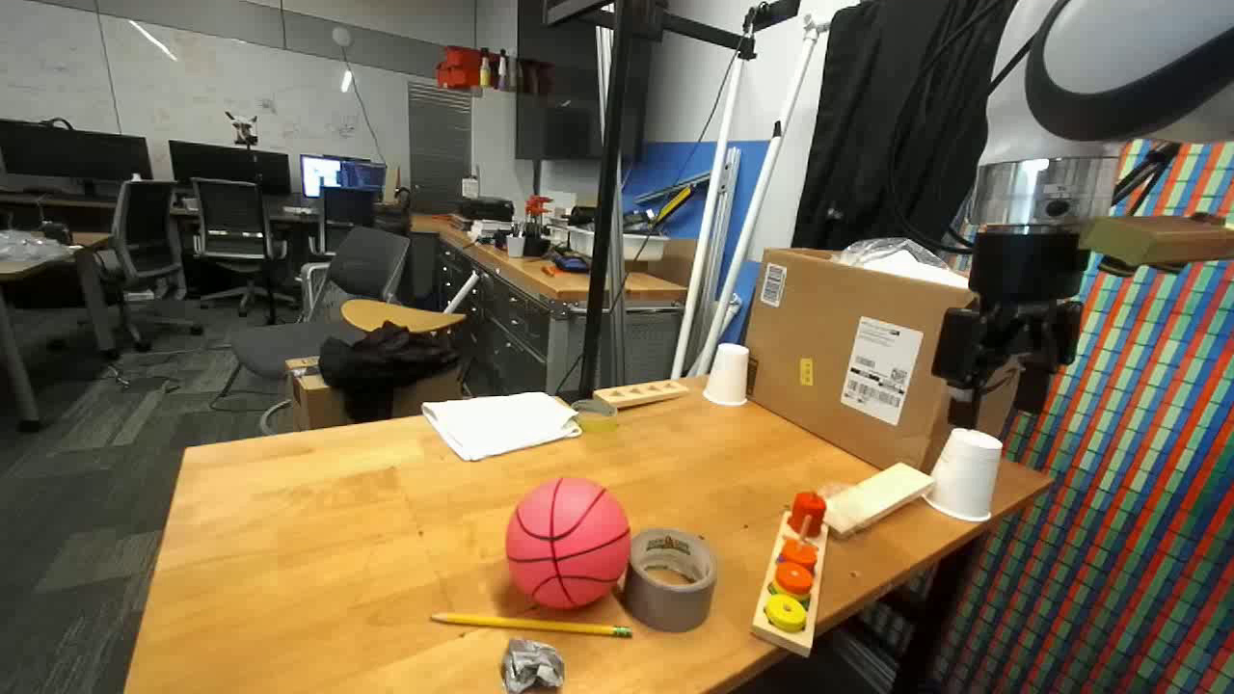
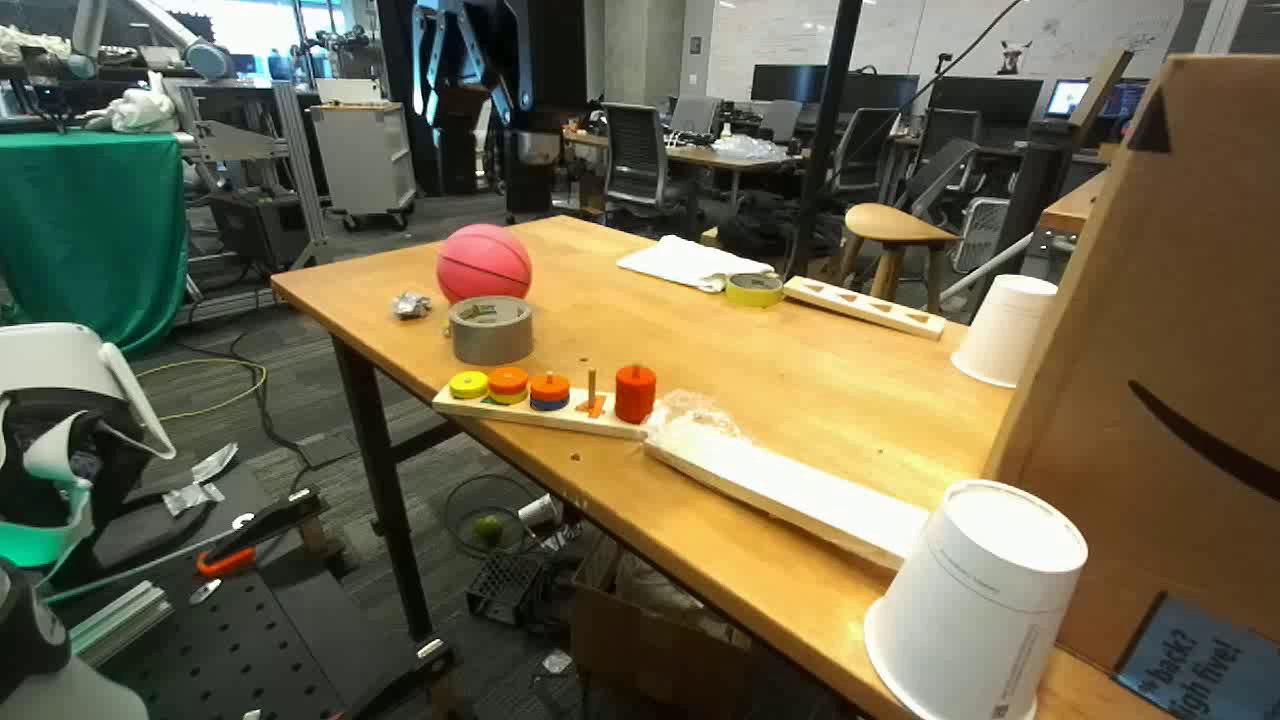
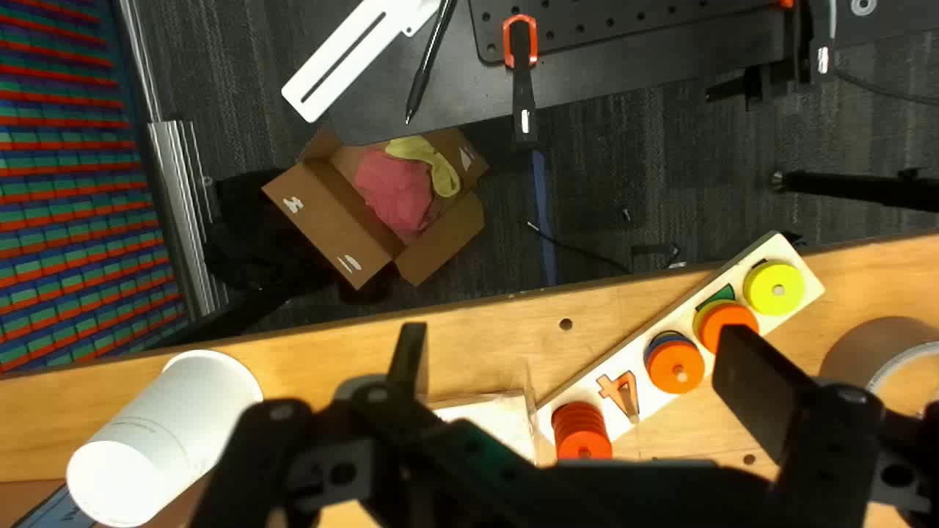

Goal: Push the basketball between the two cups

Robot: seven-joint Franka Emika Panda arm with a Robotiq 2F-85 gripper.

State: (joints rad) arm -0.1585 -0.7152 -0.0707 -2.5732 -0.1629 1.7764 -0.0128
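The pinkish-red basketball rests on the table in both exterior views (image 1: 569,543) (image 2: 484,263), beside the grey tape roll, and is out of the wrist view. Two white cups stand upside down along the cardboard box. The far cup shows in both exterior views (image 1: 728,374) (image 2: 1005,330). The near cup (image 1: 964,474) (image 2: 975,600), at the table edge, also shows in the wrist view (image 3: 165,433). My gripper (image 1: 998,405) is high above the ring-stacking toy and the plank, away from the ball. In the wrist view my gripper (image 3: 572,345) has its fingers wide apart, with nothing between them.
The cardboard box (image 1: 839,357) stands behind the cups. A grey tape roll (image 1: 670,578), a ring-stacking toy (image 1: 791,588), a white plank (image 1: 879,498), a pencil (image 1: 530,625) and crumpled foil (image 1: 532,665) lie about. A white cloth (image 1: 501,424) and yellow tape (image 1: 596,416) lie farther back.
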